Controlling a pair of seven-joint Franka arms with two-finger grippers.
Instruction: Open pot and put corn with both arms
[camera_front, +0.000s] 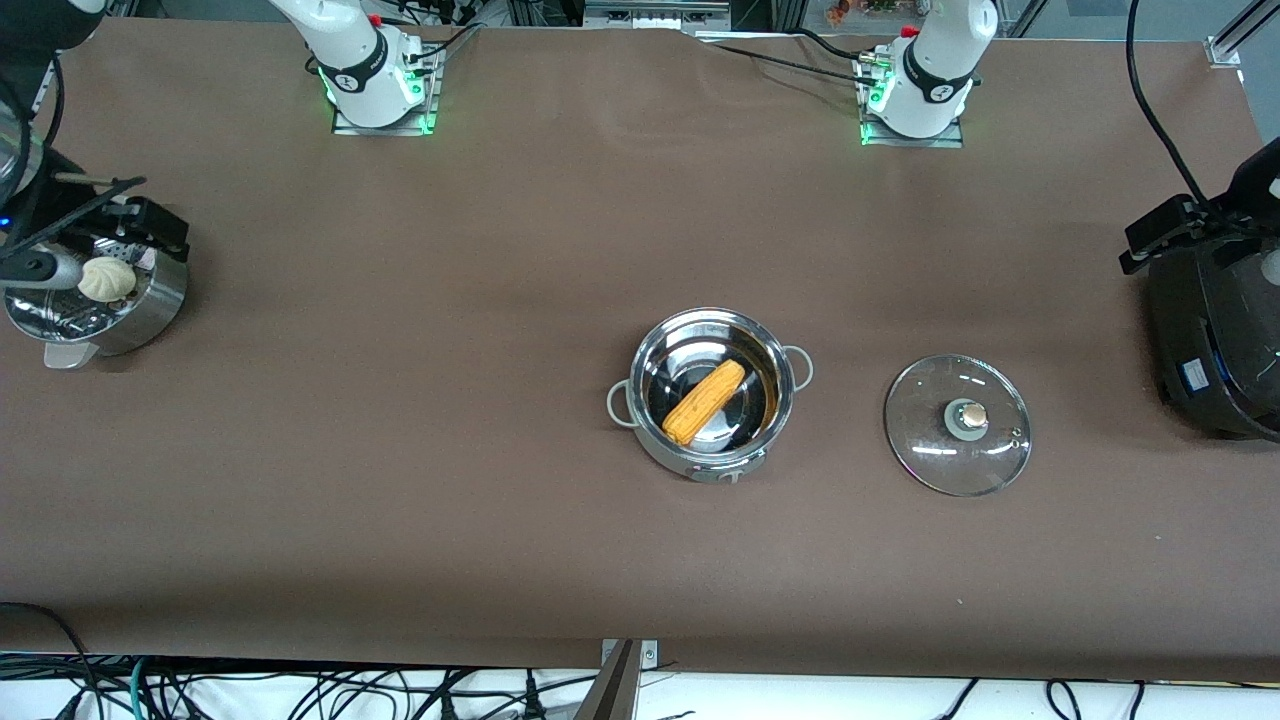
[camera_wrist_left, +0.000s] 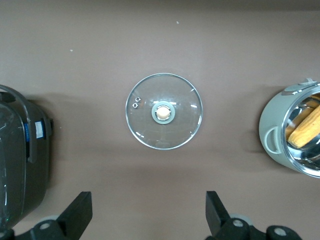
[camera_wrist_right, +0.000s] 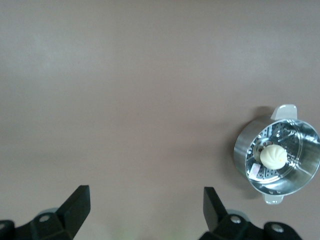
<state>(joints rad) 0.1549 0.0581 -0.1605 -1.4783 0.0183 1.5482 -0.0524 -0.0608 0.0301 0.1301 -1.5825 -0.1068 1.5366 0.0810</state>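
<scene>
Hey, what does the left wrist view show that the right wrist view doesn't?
Only the left wrist view shows the glass lid lying flat on the table, knob up, with the black cooker at one edge and the open pot holding the corn at the other. Only the right wrist view shows the steamer with the white bun in it. Both show the brown table and an open, empty hand over it: the left hand and the right hand.
</scene>
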